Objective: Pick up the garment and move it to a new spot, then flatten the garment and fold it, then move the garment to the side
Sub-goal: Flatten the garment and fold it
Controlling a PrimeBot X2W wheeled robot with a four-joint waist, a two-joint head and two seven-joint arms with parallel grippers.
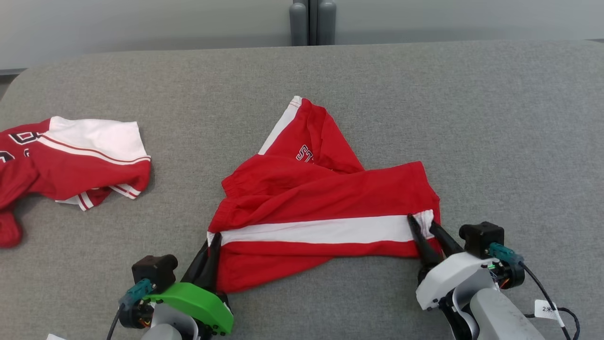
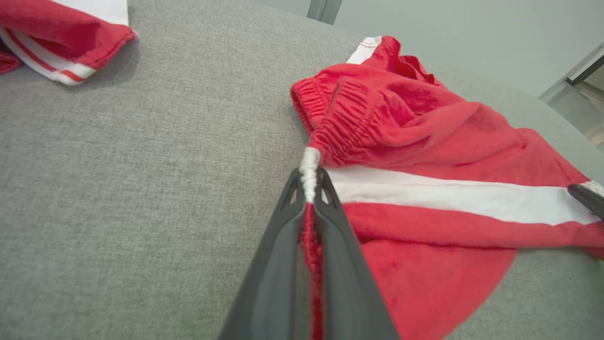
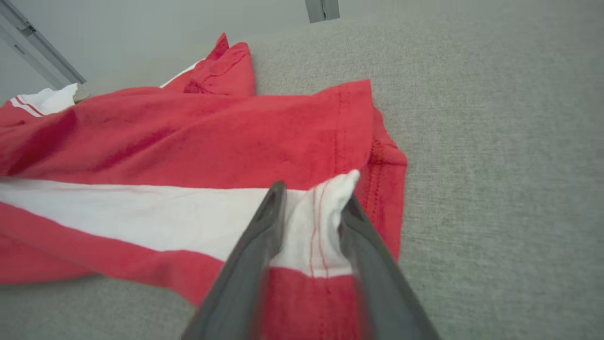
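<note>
grey desk (image 1: 424,94), pale wall | red shorts (image 1: 325,203) rumpled mid-desk | left gripper (image 1: 215,237) clamped tight on waistband end | right gripper (image 1: 421,220) half-closed round hem, can't tell if pinched | guessing flattening stage, fold + side move left

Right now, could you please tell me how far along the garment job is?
Done: little; the red shorts with a white side stripe lie crumpled on the grey fabric table. In hand: left gripper pinches the waistband end; right gripper straddles the hem, jaws open. Left: lifting, flattening, folding, moving aside.
</note>
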